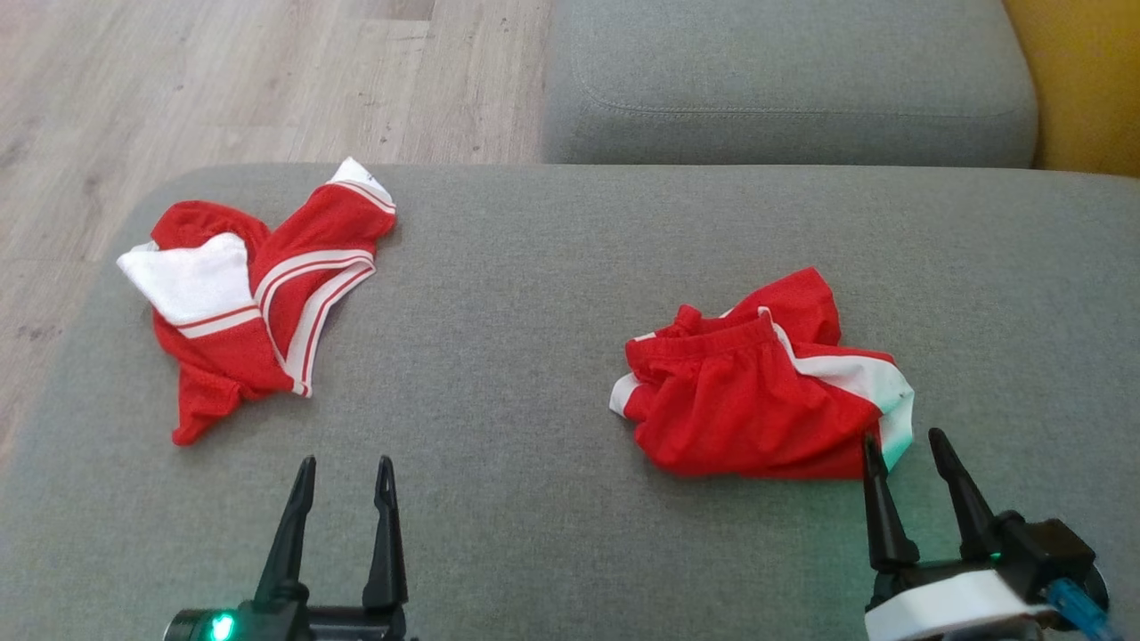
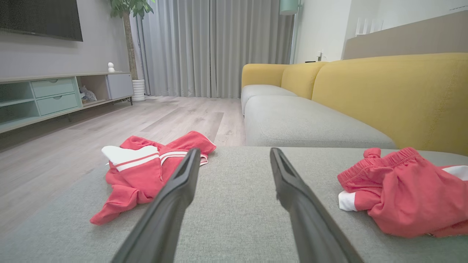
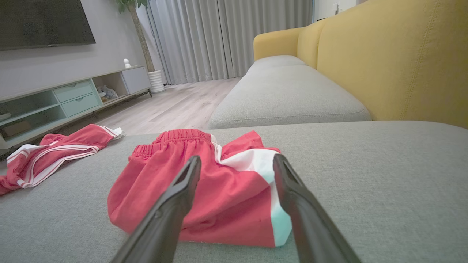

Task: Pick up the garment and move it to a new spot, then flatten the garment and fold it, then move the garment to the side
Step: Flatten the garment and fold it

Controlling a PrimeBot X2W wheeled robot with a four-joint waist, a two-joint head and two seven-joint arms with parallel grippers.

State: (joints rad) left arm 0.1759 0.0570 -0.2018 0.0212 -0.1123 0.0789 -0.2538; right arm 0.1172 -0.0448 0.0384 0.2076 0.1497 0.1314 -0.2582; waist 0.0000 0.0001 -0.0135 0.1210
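Two crumpled red and white garments lie on the grey sofa seat (image 1: 534,356). One, a pair of shorts (image 1: 757,392) (image 3: 215,190) (image 2: 406,190) with an elastic waistband, sits at the right. The other garment (image 1: 254,289) (image 2: 146,171) (image 3: 51,153), red with white stripes and a white panel, lies at the far left near the seat's edge. My right gripper (image 1: 904,445) (image 3: 236,160) is open just short of the shorts' near right corner, nothing between its fingers. My left gripper (image 1: 346,470) (image 2: 234,153) is open over bare cushion, apart from both garments.
A second grey seat cushion (image 1: 784,80) lies beyond, with the yellow sofa back (image 2: 395,91) to the right. Wooden floor (image 1: 223,80) drops off past the seat's left edge. A TV cabinet (image 2: 55,96) and curtains (image 2: 215,47) stand far off.
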